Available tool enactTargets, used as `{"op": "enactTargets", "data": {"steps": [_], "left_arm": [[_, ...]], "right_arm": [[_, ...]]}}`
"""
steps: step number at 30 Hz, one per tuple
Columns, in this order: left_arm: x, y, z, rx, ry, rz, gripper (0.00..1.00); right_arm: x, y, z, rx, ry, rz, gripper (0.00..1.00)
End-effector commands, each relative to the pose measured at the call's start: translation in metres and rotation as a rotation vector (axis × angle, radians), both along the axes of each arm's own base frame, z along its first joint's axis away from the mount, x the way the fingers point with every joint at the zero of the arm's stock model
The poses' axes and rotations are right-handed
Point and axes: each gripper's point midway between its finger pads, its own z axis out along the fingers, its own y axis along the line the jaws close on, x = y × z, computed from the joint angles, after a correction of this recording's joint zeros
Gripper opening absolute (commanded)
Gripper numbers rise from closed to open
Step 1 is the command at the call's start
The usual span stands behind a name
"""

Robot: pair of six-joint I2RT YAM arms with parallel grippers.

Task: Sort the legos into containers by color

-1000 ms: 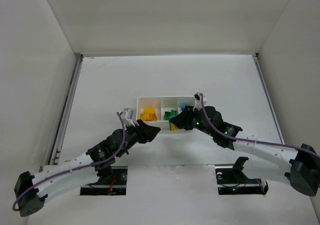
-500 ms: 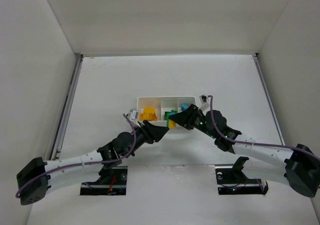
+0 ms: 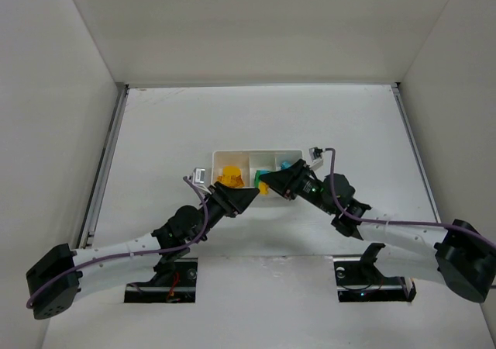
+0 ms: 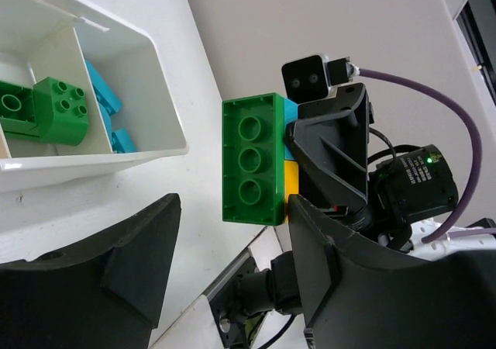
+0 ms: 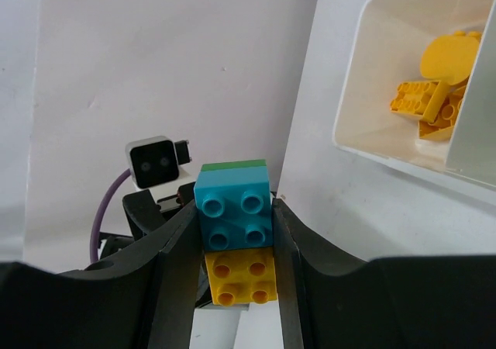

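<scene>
Right hand: the right hand [image 5: 234, 226] was clamped on a three-brick stack [image 3: 264, 188], with a finger pressed to each side of the cyan brick [image 5: 233, 209].
Stack: a yellow brick [image 5: 241, 274] sat just below the cyan one, and a green brick [image 4: 252, 159] was fixed across their far face. The stack was held off the counter [image 3: 232, 124], just near of the tray [image 3: 257, 153].
Left hand: the left hand [image 4: 232, 209] had its fingers [image 4: 108, 271] spread apart, with the green brick facing straight into the gap. Whether a finger touched it could not be told.
Left compartment: yellow bricks [image 5: 434, 93] lay in a heap.
Middle compartment: green bricks [image 4: 54, 110] sat against the dividing wall.
Right compartment: cyan bricks [image 4: 105, 101] were partly hidden behind that wall.
Change over the last second: in the overhead view the left hand [image 3: 246, 197] had moved right and slightly farther, toward the stack. The right hand [image 3: 267, 184] had edged left and slightly farther. The gap between the two hands had nearly closed.
Unchanged: the tray and its contents sat as before.
</scene>
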Motion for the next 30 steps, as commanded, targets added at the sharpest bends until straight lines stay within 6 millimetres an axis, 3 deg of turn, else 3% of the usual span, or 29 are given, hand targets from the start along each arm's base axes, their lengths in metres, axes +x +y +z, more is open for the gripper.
{"op": "enactTargets", "data": {"steps": [1,8,16,30], "left_arm": [[0.002,0.003,0.02,-0.095,-0.024,0.012,0.55],[0.0,0.003,0.016,-0.106,-0.001,0.008,0.52],[0.004,0.007,0.006,-0.106,0.032,0.051,0.54],[0.007,0.006,0.039,-0.222,-0.018,0.048,0.55]], "right_arm": [[-0.004,0.006,0.021,0.088,-0.043,0.019,0.3],[0.008,0.002,0.011,0.059,-0.047,-0.058,0.3],[0.008,0.005,0.021,0.1,-0.07,-0.067,0.3],[-0.004,0.02,0.027,0.198,-0.014,0.019,0.3]]}}
